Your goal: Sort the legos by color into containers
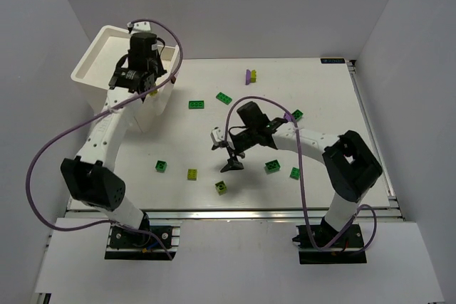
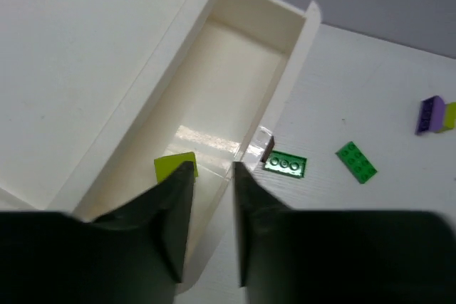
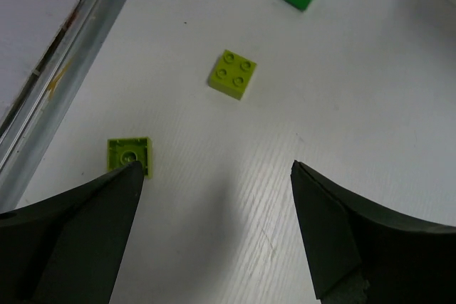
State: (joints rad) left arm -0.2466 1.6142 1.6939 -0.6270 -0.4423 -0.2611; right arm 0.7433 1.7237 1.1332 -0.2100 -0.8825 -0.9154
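Over the tray [image 2: 235, 69], your left jaws stood apart above one yellow-green lego [image 2: 173, 166]; right jaws gaped empty, most legos [image 1: 196, 105] unsorted.

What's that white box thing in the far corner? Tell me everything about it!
The white containers look like smooth plastic, open on top, standing upright on the table's far left corner. Two parts are joined side by side: a tall square bin and a lower, narrower tray. One yellow-green brick lies in the tray; the bin shows nothing inside where visible. The left gripper hovers over the tray, fingers slightly apart, not visibly touching it.
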